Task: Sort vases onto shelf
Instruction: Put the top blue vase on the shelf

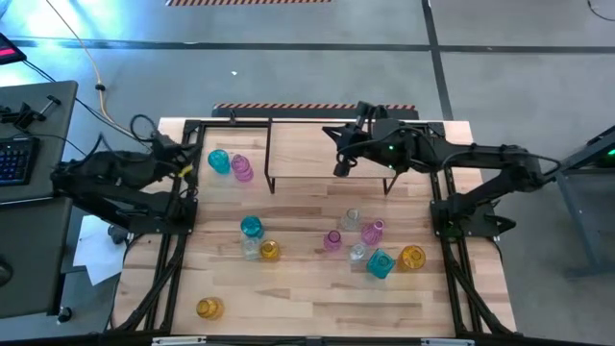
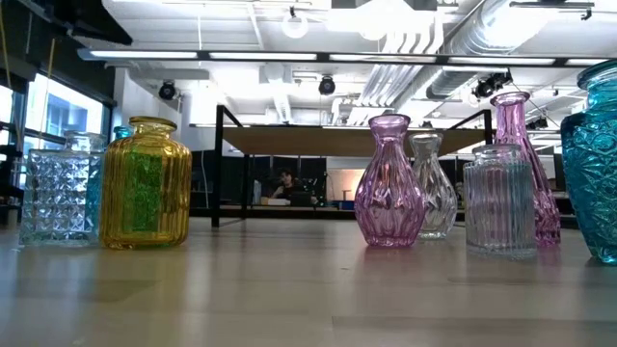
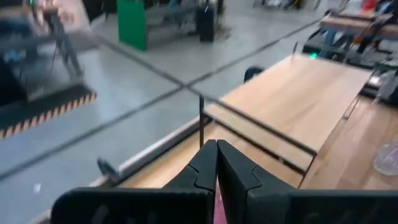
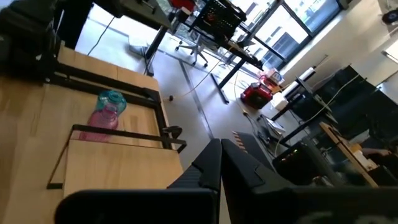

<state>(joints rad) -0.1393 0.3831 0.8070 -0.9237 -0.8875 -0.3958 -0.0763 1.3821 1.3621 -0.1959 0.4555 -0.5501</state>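
Nothing picked yet, I judge. Right end effector clenched empty over shelf, upper centre; left end effector clenched, upper left. Next: open, descend on vases lower centre.

The teal vase is cut off at the low view's right edge.

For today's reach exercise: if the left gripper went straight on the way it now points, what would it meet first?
Probably the light wood shelf on thin black legs: the shut left gripper aims towards its near black rail and board. Depth is unclear, so it might pass just over the top.
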